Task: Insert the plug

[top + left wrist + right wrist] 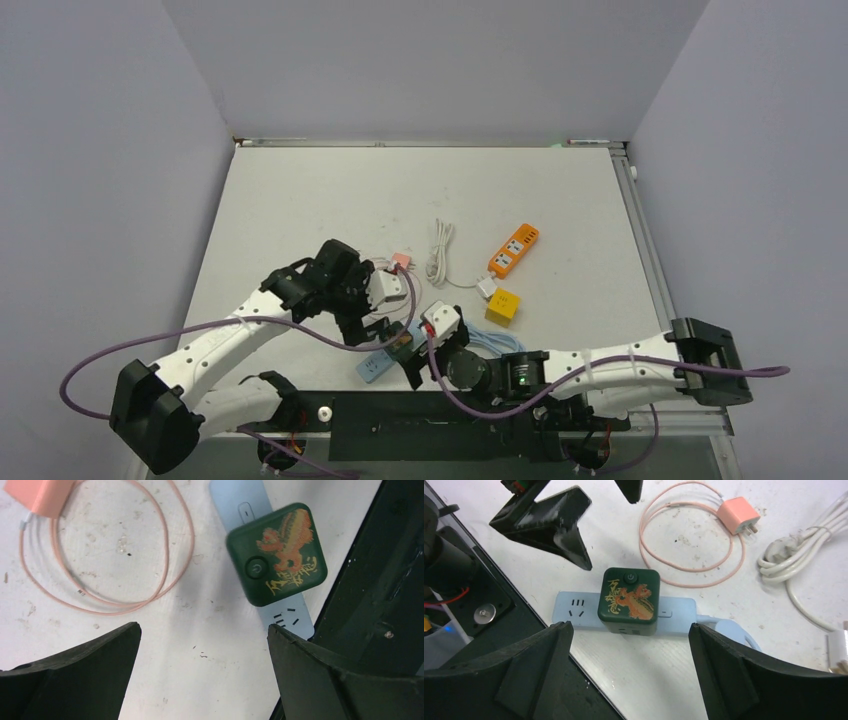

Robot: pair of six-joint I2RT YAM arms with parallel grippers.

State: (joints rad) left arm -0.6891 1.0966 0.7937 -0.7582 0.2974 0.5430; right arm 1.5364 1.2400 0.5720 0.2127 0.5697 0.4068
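A dark green cube plug [629, 601] with an orange dragon print sits seated on a light blue power strip [574, 611] near the table's front edge; both also show in the left wrist view, plug [276, 554] and strip [240, 502], and in the top view [401, 340]. My left gripper [204, 645] is open and empty over bare table just left of the strip. My right gripper [630, 642] is open and empty, just right of the plug.
A pink charger [737, 514] with a looped pink cable [684, 570] lies behind the strip. A white coiled cord [794, 545], an orange power strip [514, 250] and a yellow cube [502, 306] lie to the right. The black base rail [489, 625] runs along the near edge.
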